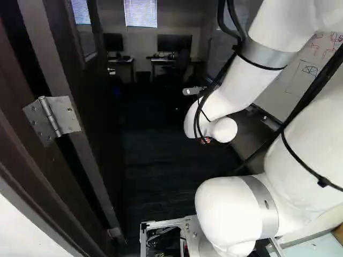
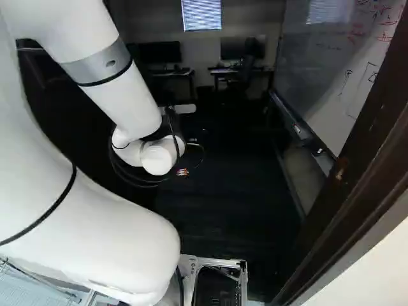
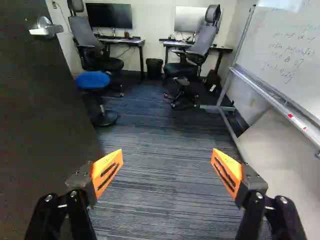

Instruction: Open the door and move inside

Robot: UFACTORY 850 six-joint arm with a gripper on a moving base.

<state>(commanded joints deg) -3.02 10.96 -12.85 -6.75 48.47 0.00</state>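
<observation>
You are seeing one door [image 1: 91, 107] standing open at the left of the left base view, its one large upper hinge [image 1: 52, 118] joining it to the door frame [image 1: 21, 134], while the frame's other side is running down the right of the right base view. Your one arm [image 1: 236, 80] is reaching forward through the doorway, and its gripper [image 2: 182, 172] is hanging over the dark carpet [image 3: 160, 165]. In the wrist view your two fingers are standing wide apart, each carrying one orange pad [image 3: 107, 172], with only carpet showing between them. The door is lying along one side of the gripper, and its one lever handle [image 3: 46, 30] is sitting farther ahead on that same side, well apart from the fingers. On the opposite side you are getting one whiteboard [image 3: 290, 55], bearing writing and resting on a metal stand [image 3: 231, 82]. Beyond the gripper, two desks [image 3: 122, 41] are standing near the far wall, carrying two monitors [image 3: 109, 15], one dark and one pale. Two office chairs [image 3: 94, 47] are standing near them, and one black bin [image 3: 154, 67] is sitting between the desks. One blue-topped stool [image 3: 92, 80] is standing nearer you, just beside the door's far edge. One window with blinds [image 2: 201, 14] is showing above the desks in the right base view.
</observation>
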